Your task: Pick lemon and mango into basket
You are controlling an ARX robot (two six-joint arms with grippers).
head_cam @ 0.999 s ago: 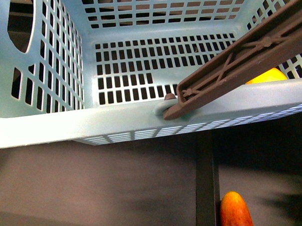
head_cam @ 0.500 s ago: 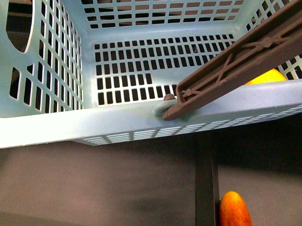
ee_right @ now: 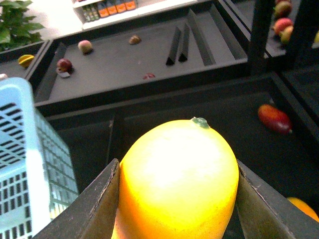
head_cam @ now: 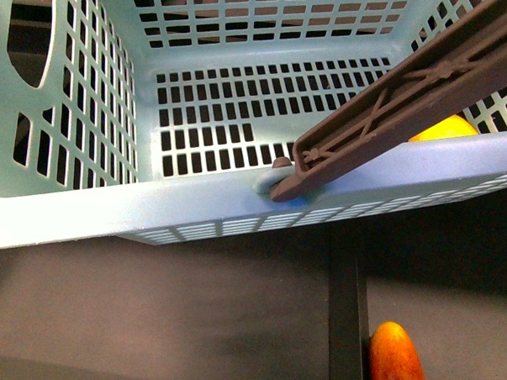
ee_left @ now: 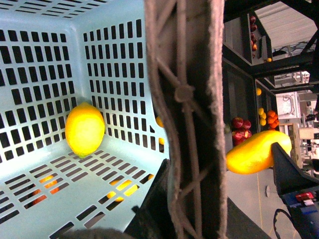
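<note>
Basket (head_cam: 194,208) marginally leftward; right gripper (ee_right: 177,167) tight on mango (ee_right: 179,194) outside rim; left gripper (ee_left: 192,219) unclear.

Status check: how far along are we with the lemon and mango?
Done: the lemon lies inside the basket. In hand: the right gripper clamps a yellow mango between its jaws, outside the basket. Left: drop it in.

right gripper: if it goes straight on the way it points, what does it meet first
The right gripper, shut on the mango, would likely meet the dark tray floor ahead first; the basket lies off to one side. Depth is unclear.
</note>
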